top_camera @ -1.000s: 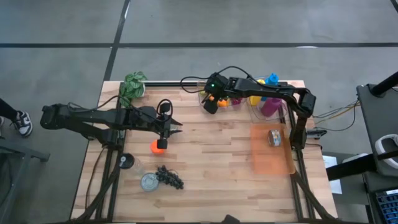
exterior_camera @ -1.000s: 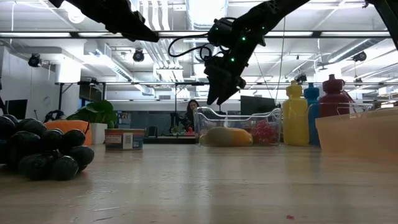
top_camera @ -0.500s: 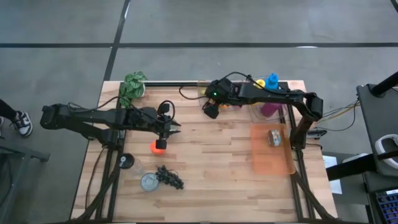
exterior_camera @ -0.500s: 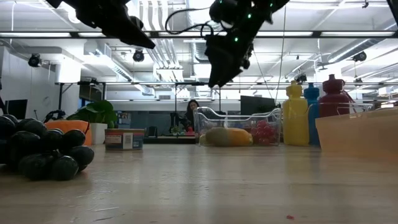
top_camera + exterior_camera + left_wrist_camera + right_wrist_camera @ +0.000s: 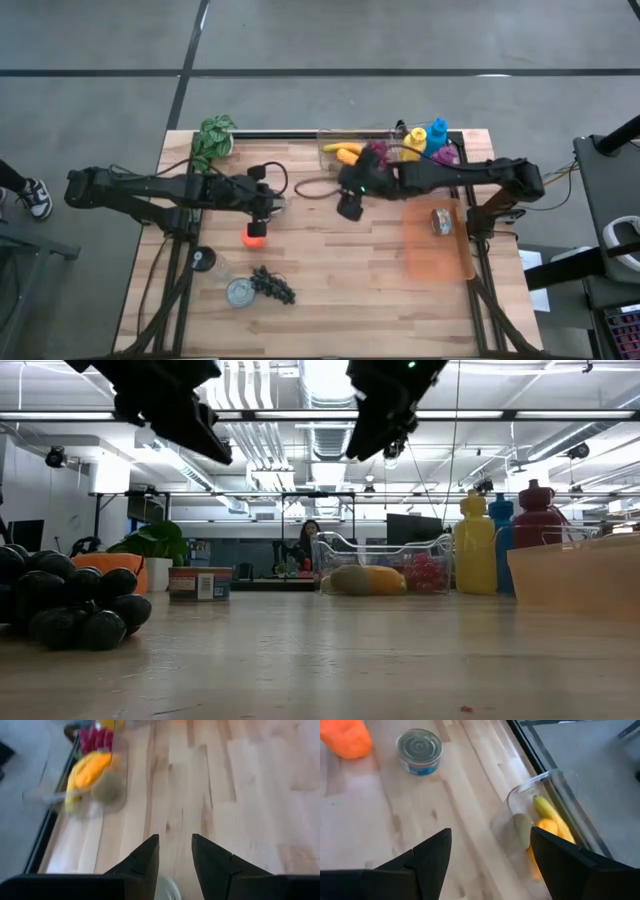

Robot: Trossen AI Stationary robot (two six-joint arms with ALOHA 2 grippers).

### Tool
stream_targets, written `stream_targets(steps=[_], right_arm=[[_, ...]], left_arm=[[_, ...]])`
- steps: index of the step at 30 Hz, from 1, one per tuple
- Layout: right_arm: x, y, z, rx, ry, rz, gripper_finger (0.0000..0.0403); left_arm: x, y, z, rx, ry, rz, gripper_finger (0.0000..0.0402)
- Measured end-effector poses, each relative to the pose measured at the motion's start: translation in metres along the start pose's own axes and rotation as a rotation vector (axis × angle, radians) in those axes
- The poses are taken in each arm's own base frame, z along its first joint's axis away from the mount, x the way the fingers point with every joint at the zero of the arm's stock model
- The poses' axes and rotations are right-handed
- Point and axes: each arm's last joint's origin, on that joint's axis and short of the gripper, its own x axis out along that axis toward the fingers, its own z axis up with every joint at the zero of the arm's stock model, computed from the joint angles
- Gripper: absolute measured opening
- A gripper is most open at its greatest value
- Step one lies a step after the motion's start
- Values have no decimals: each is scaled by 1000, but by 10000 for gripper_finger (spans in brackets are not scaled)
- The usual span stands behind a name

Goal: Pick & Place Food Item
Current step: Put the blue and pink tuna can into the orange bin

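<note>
**Both grippers raised over the table, fingers parted and empty**

The right gripper (image 5: 349,207) hangs above the wooden table (image 5: 340,270) near its middle, well clear of the boards in the low view. Its fingers (image 5: 427,857) stand wide apart with nothing between them. Just behind it, at the table's far edge, sits a clear bin (image 5: 352,152) holding a banana (image 5: 347,150), a mango (image 5: 551,832) and a brownish kiwi-like fruit (image 5: 522,827). Beyond the gripper's fingertips lie a small tin can (image 5: 419,750) and an orange fruit (image 5: 346,738). To the gripper's other side, toward the right arm's base, an orange tray (image 5: 436,243) carries another can (image 5: 440,221).

The left gripper (image 5: 272,203) hovers just beside the orange fruit (image 5: 255,234), its fingers (image 5: 144,861) parted by a narrow gap and holding nothing. Nearer the front edge from it lie a bunch of dark grapes (image 5: 273,285), an open tin (image 5: 240,292) and a small dark-capped jar (image 5: 205,260). A potted plant (image 5: 214,137) stands at the far corner behind the left arm, and coloured bottles (image 5: 428,138) stand beside the bin.
</note>
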Motion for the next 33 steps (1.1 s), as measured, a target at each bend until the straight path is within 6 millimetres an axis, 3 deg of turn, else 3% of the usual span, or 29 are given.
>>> stream_targets(steps=[13, 21, 33], right_arm=[[-19, 43, -45, 85, -84, 61, 256], [-23, 64, -55, 77, -154, 134, 264], [-34, 81, -59, 40, -173, 187, 258]], left_arm=[[13, 9, -24, -89, 158, 30, 119], [42, 12, -37, -102, 296, 35, 119], [79, 16, -51, -146, 444, 5, 119]])
